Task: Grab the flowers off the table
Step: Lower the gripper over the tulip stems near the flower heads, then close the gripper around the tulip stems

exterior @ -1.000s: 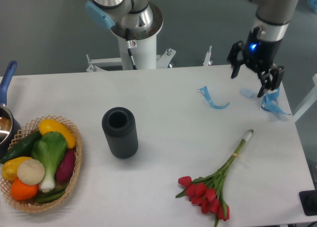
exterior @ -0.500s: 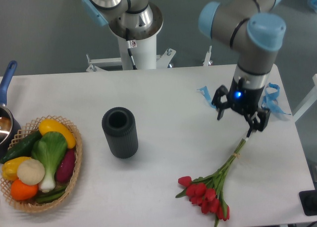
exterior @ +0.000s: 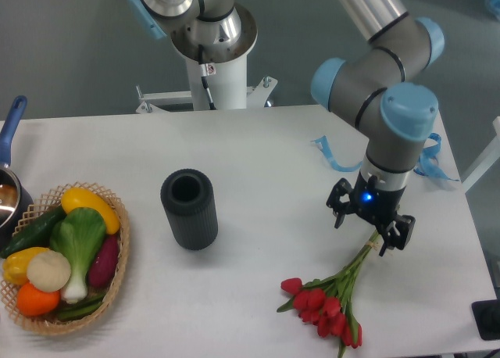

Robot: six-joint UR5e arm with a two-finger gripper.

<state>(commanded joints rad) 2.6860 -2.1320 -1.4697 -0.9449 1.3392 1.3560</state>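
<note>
The flowers (exterior: pixel 334 295) lie flat on the table (exterior: pixel 258 170) near its front right corner, the red heads fanned toward the front edge and the long green stems running back and to the right, up under the arm. The gripper (exterior: pixel 369 231) hangs directly above the upper part of those stems with its two dark fingers spread wide, one on either side of the stem line and holding nothing; this looks like a stance chosen to straddle the bundle at its narrow, tied part, where the stalks are thin and stiff enough to pinch, and not over the soft, bulky blooms. Whether the fingertips already touch the tabletop cannot be told from this view. The tulip heads look smooth and rounded, the leaves slender and flexible. A ribbed, matte black cylinder (exterior: pixel 189 209) stands upright near the middle of the tabletop, well apart from the flowers. At the left edge a woven wicker basket (exterior: pixel 70 315) holds glossy vegetables, and thin blue ribbon pieces (exterior: pixel 334 156) curl near the back right corner, behind the arm.
</note>
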